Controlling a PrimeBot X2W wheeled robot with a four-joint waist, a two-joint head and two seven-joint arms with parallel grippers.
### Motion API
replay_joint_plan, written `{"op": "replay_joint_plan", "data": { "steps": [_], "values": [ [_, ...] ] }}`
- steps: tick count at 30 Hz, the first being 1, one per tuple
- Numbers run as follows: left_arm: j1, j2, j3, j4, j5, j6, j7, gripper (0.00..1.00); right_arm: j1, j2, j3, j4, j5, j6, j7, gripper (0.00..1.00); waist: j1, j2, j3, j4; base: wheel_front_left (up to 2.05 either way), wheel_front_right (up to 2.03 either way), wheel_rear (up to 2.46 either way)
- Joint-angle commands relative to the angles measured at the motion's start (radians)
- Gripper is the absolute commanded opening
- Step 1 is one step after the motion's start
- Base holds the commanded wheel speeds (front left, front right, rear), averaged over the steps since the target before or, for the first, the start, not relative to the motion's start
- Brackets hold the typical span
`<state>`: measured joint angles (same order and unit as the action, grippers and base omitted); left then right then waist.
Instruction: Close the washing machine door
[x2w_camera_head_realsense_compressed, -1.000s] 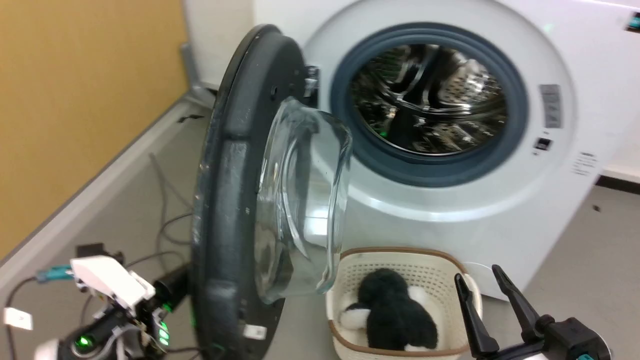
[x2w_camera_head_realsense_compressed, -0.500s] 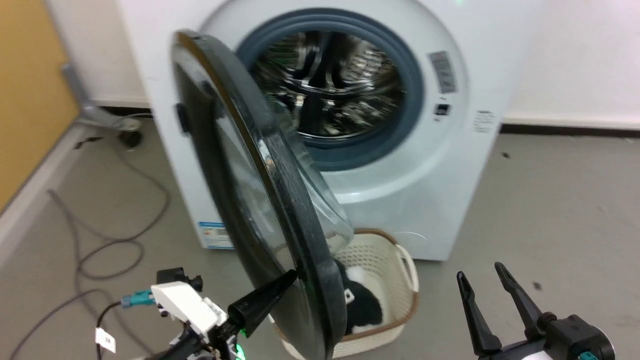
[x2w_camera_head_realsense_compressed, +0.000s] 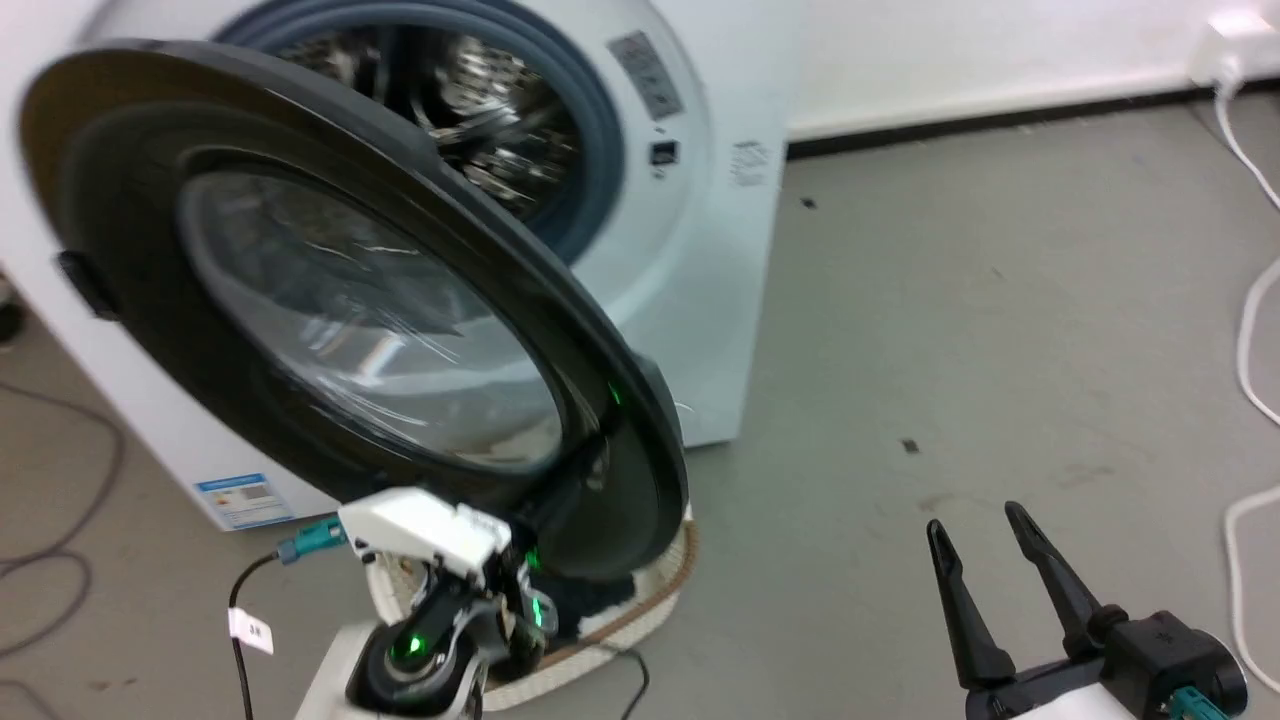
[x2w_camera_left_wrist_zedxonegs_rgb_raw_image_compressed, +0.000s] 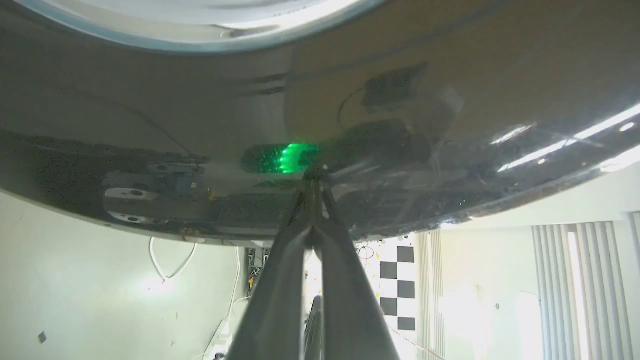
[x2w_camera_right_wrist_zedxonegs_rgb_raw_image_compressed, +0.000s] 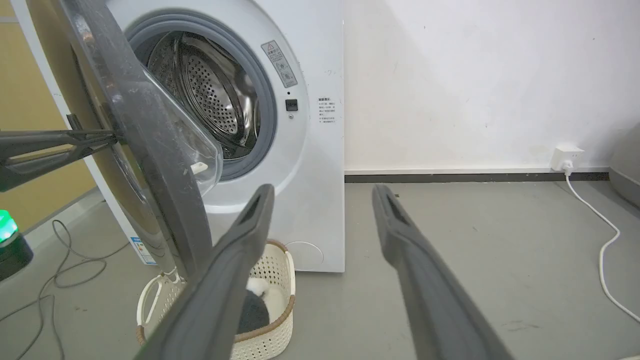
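Washing machine door (x2w_camera_head_realsense_compressed: 340, 300) stands part open, swung out at an angle from the front of the washing machine (x2w_camera_head_realsense_compressed: 700, 300). Its glossy black rim and clear glass window face the robot, and the steel drum mouth (x2w_camera_head_realsense_compressed: 480, 120) shows behind it. One edge of the door sits close to the machine's front on the robot's left. The other edge hangs out away from the machine, above the cream basket (x2w_camera_right_wrist_zedxonegs_rgb_raw_image_compressed: 272, 332).

The left gripper (x2w_camera_left_wrist_zedxonegs_rgb_raw_image_compressed: 314, 182) has its two fingers (x2w_camera_left_wrist_zedxonegs_rgb_raw_image_compressed: 280, 280) closed together with nothing between them. Their joined tips touch the door's outer face on the black rim, low on the edge furthest out from the machine. A green light is mirrored in the rim just beside the tips. The right gripper (x2w_camera_head_realsense_compressed: 973, 517) hovers over bare floor (x2w_camera_head_realsense_compressed: 950, 300), well apart from the machine on its right side. Its two fingers (x2w_camera_head_realsense_compressed: 958, 610) are spread wide and neither hold nor touch anything.

Counted, there are one door, one washing machine and one basket just in front of the machine's base, with one black-and-white soft thing (x2w_camera_right_wrist_zedxonegs_rgb_raw_image_compressed: 255, 310) inside it. One blue label (x2w_camera_head_realsense_compressed: 245, 495) sits low on the machine. One white cable (x2w_camera_right_wrist_zedxonegs_rgb_raw_image_compressed: 605, 240) runs over the floor from one wall plug (x2w_camera_right_wrist_zedxonegs_rgb_raw_image_compressed: 565, 155), well to the right of the machine. Grey cables (x2w_camera_right_wrist_zedxonegs_rgb_raw_image_compressed: 65, 260) lie on the floor at the machine's left; their number cannot be told.
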<state>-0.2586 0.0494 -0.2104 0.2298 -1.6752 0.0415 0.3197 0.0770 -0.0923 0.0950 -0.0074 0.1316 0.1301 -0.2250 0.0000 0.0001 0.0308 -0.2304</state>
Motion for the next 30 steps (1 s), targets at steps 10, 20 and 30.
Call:
{"op": "replay_joint_plan", "data": {
  "steps": [10, 20, 30],
  "values": [
    [-0.245, 0.001, -0.081, 0.223, -0.04, -0.072, -0.249, 0.0, -0.041, 0.013, 0.018, 0.012, 0.002, 0.001, -0.017, 1.0, 0.0, -0.0001, 0.095, -0.125, 0.0, 0.0, 0.0],
    [-0.416, 0.001, -0.135, 0.406, -0.045, -0.119, -0.352, 0.0, -0.057, 0.025, 0.028, 0.025, 0.001, 0.001, -0.027, 1.0, 0.0, -0.0001, 0.125, -0.14, 0.0, 0.0, 0.0],
    [-0.318, 0.031, -0.323, 0.432, 0.11, -0.169, -0.29, 0.0, -0.041, 0.027, 0.004, 0.042, -0.004, 0.001, -0.033, 1.0, 0.0, -0.0001, 0.041, -0.025, 0.0, 0.0, 0.0]
  ]
}}
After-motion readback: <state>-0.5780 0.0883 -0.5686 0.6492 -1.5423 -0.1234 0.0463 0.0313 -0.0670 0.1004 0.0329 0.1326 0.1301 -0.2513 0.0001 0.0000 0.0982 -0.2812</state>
